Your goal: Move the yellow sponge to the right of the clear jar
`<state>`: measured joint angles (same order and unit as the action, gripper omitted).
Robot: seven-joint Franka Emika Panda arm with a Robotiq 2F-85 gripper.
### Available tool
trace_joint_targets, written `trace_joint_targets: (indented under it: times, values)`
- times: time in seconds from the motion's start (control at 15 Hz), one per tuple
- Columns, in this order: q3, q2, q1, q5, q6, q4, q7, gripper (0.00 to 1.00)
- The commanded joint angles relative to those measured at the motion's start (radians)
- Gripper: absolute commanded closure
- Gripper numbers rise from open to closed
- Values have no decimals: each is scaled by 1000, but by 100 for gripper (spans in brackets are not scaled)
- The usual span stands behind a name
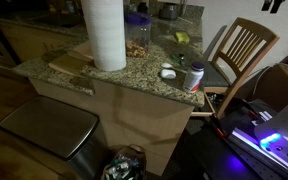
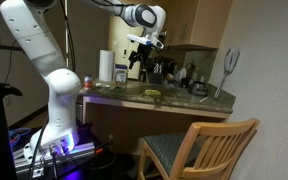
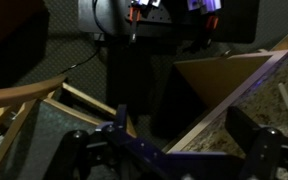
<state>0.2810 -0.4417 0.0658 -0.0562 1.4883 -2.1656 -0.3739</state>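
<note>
The hand hangs high over the table, its fingers spread wide with nothing between them. Well below it, the yellow sponge lies flat on the granite. It is apart from the clear jar, which stands beside the paper-towel roll.

I've got the white arm at frame left, arching up and over to the gripper, which hangs above the granite counter, well away from the paper-towel roll. Yellow sponge lies flat near the counter's front edge, below the gripper and apart from it. Small stuff at the back is too dark to ID. Wooden chair stands in the fgnd.
</note>
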Motion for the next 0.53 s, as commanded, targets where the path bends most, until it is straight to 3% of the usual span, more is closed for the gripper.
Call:
trace_joint_targets:
  times: [0.0, 0.2, 0.47]
  values:
    - [-12, 3, 14, 37, -30, 2, -35, 0]
    - [-26, 10, 20, 32, -19, 2, -26, 0]
    - [-15, 61, 26, 125, 238, 40, 100, 0]
